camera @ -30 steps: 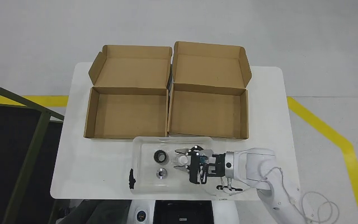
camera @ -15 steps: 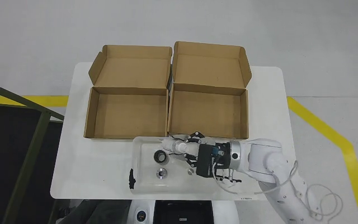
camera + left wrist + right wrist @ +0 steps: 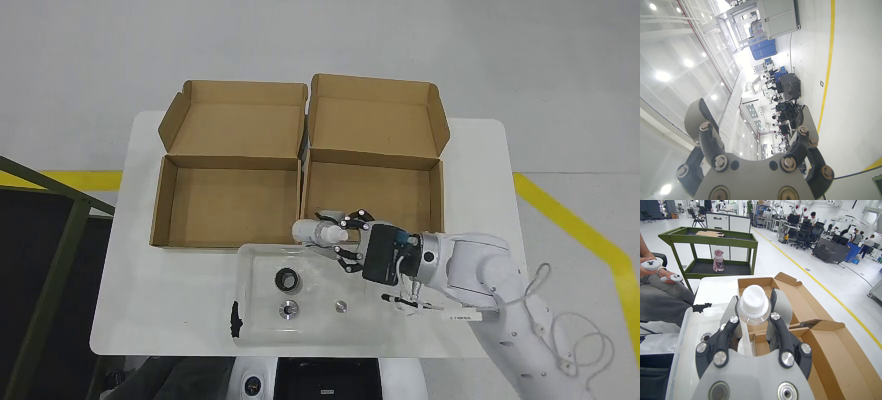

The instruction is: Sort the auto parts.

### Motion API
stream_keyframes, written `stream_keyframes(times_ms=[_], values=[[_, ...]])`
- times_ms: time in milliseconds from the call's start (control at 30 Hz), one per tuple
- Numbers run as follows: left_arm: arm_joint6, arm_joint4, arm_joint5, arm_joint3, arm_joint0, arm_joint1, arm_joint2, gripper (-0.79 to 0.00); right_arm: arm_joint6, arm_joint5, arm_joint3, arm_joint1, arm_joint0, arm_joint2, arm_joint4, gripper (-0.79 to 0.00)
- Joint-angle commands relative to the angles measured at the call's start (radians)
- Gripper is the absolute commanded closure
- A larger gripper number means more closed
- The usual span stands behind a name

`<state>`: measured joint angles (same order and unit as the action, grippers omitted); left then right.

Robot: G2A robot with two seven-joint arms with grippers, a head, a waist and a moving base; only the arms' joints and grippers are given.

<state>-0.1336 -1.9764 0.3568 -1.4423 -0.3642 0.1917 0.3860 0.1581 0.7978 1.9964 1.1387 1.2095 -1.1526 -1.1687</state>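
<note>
Right pincer (image 3: 337,238) is clamped on a clear part with a white cap (image 3: 316,232), one finger on each side of the clear round body. The white cap faces back toward the palm. The pincer lies roughly level and points toward the robot's left.

The held part hangs just past the far rim of the clear tray (image 3: 240,285), over the near left corner of the right cardboard box (image 3: 372,205). Its end away from the cap reaches the seam with the left cardboard box (image 3: 228,205). Whether it touches the cardboard I cannot tell.

The tray sits at the near edge of the white surface (image 3: 480,160), just in front of the boxes. Three parts lie on its floor:
- a black ring (image 3: 287,279) toward the far left;
- a silver disc (image 3: 288,309) just nearer than the ring;
- a small silver piece (image 3: 341,306) apart to the right, near the arm.

The boxes stand side by side with their walls touching, lids folded back on the far side.

Left pincer (image 3: 751,109) is spread wide with nothing between its fingers, and it is aimed out across the hall, a little above level.

A green cart (image 3: 40,210) stands beside the surface on the robot's left.
</note>
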Motion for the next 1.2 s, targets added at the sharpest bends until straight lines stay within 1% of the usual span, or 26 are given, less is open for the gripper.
stream_keyframes(times_ms=[0,133,333,533,833,1167], values=[[0.0,0.0,0.0,0.0,0.0,0.0,0.0,-0.785,0.003,-0.014,-0.021,0.002,-0.016,0.003,0.017,0.0],[0.0,0.0,0.0,0.0,0.0,0.0,0.0,-0.785,0.01,-0.057,-0.092,0.008,-0.055,0.012,0.069,0.0],[0.0,0.0,0.0,0.0,0.0,0.0,0.0,-0.785,0.046,-0.111,-0.178,0.017,-0.121,0.03,0.093,0.0],[0.0,0.0,0.0,0.0,0.0,0.0,0.0,-0.785,0.098,-0.158,-0.267,0.026,-0.184,0.06,0.089,0.0],[0.0,0.0,0.0,0.0,0.0,0.0,0.0,-0.785,0.128,-0.193,-0.434,0.045,-0.283,0.123,0.046,0.0],[0.0,0.0,0.0,0.0,0.0,0.0,0.0,-0.785,0.138,-0.224,-0.533,0.065,-0.345,0.179,0.018,0.0]])
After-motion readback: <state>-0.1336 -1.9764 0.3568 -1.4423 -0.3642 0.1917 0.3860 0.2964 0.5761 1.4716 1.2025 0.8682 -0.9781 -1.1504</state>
